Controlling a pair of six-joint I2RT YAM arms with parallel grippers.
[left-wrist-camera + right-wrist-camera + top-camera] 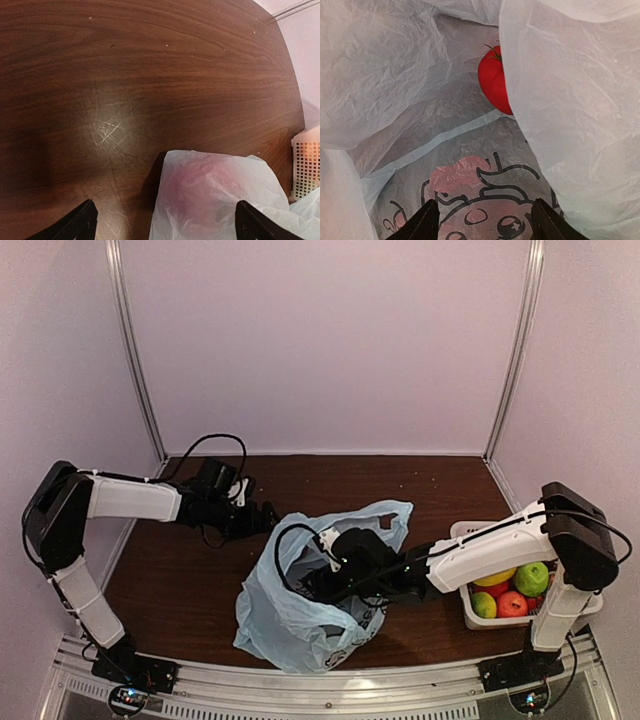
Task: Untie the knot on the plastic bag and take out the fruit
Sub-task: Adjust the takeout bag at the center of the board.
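Fruit (494, 82) (red) lies beyond right gripper (485, 202).

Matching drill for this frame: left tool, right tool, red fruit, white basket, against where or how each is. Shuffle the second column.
1. left tool
2. right tool
3. red fruit
4. white basket

A. inside the plastic bag, half hidden by a fold
B. at the table's right edge, with fruit in it
C. open, over wood beside the bag
D. open, reaching into the bag's mouth

Pairs: 1-C, 2-D, 3-A, 4-B
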